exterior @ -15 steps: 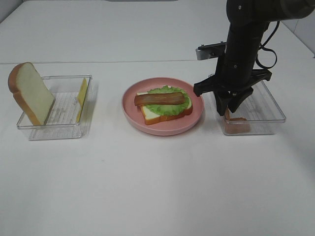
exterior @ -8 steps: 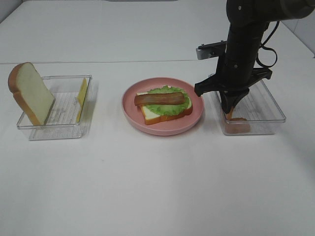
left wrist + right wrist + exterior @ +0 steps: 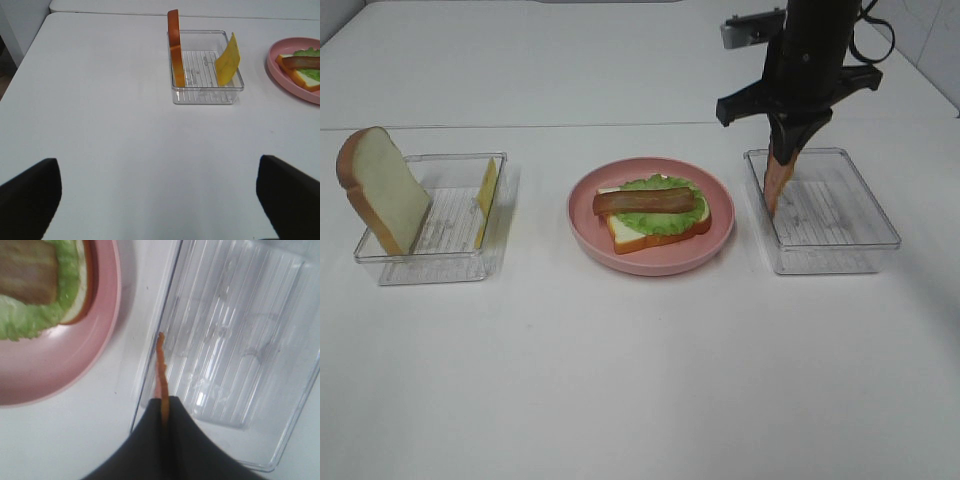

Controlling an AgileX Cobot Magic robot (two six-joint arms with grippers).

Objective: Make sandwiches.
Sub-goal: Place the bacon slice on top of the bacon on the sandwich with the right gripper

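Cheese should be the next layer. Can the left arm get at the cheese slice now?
Probably yes: the cheese slice leans uncovered in its tray, apart from the bread slice, and the left jaws stand open.

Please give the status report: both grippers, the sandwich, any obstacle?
Left gripper open, holding nothing. Right gripper shut on bacon strip, hanging over right tray. Sandwich on pink plate, half built. Nothing between tray and plate.

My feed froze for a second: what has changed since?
The right tool closed on the bacon strip in the right tray and lifted it; the strip now hangs from the tool over the tray. Unchanged: the half-built sandwich on the pink plate, the bread slice and cheese in the left tray.
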